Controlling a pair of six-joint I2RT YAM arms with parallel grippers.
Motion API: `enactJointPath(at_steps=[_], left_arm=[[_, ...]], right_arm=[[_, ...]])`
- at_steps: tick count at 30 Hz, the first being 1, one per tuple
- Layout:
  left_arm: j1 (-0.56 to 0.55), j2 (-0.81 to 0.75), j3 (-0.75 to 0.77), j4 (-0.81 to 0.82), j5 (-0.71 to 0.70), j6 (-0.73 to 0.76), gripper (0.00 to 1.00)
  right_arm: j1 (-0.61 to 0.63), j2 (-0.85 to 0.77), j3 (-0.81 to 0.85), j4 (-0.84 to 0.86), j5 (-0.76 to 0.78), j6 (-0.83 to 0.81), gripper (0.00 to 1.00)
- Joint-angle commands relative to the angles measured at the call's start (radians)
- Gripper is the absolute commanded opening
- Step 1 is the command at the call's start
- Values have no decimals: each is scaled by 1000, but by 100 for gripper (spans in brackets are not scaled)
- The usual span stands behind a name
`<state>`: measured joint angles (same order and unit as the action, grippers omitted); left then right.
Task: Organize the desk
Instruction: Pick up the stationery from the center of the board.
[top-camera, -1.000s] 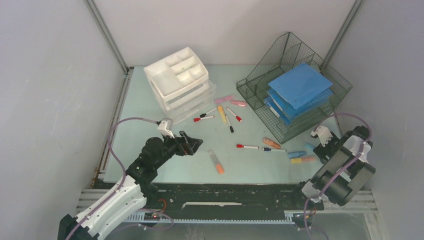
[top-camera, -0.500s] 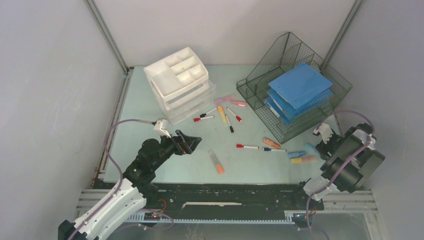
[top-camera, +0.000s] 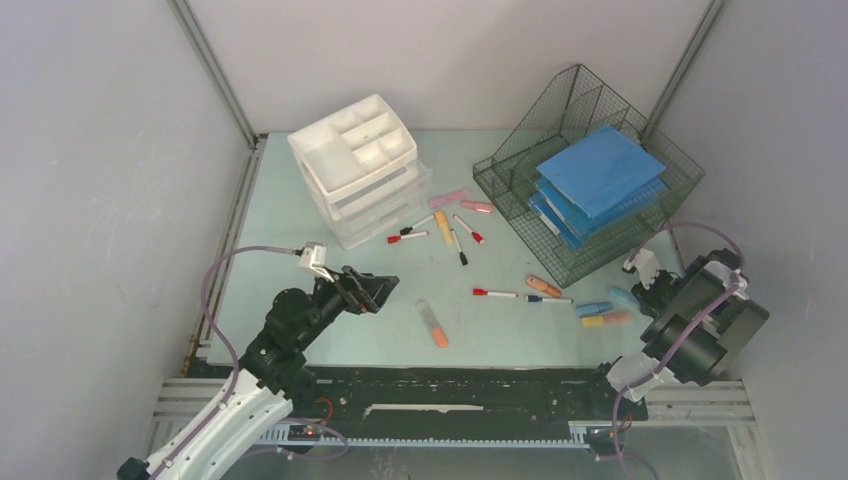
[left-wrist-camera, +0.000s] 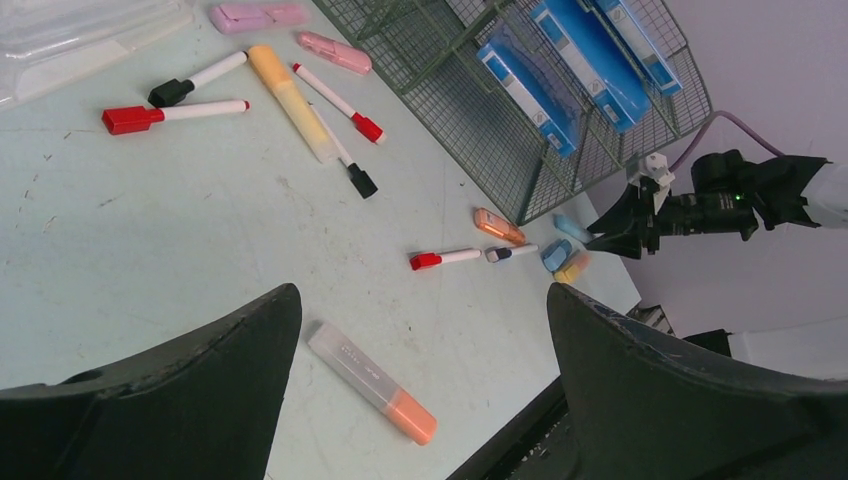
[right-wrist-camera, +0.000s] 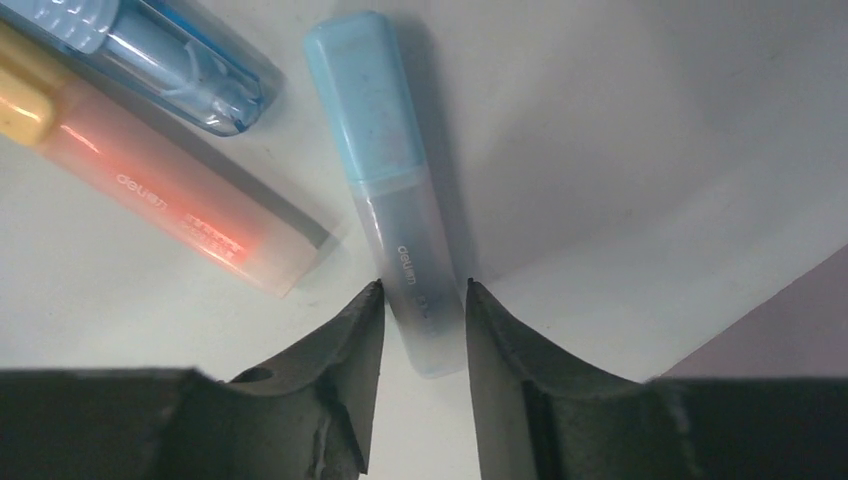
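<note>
The pale mint worktop (top-camera: 280, 240) lies beneath us, reaching the far wall (top-camera: 450, 60). Our left jaws hang wide over its near left. Our right jaws sit narrow astride the pale blue highlighter (right-wrist-camera: 395, 190) at near right, and we cannot tell whether they grip it.

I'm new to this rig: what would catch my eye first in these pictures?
Coloured pens and highlighters lie scattered over the pale mint-green desk. Bright blue folders sit in the dark wire-mesh tray at far right. The right end effector straddles a light-blue plastic highlighter.
</note>
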<state>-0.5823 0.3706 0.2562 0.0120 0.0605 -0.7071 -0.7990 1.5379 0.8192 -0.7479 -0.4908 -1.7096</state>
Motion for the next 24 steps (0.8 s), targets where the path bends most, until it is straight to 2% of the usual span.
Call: enactJointPath(at_steps=[1, 11, 16, 24], left_arm=[[-6, -33, -26, 12, 19, 10, 100], [-7, -69, -32, -5, 33, 47, 100], [-7, -87, -48, -5, 48, 50, 100], [-6, -130, -73, -5, 57, 44, 100]], right_arm=[[23, -16, -69, 29, 15, -2, 40], [159, -154, -172, 39, 8, 102, 16], [248, -243, -217, 28, 7, 152, 11], [335, -389, -238, -81, -37, 150, 6]])
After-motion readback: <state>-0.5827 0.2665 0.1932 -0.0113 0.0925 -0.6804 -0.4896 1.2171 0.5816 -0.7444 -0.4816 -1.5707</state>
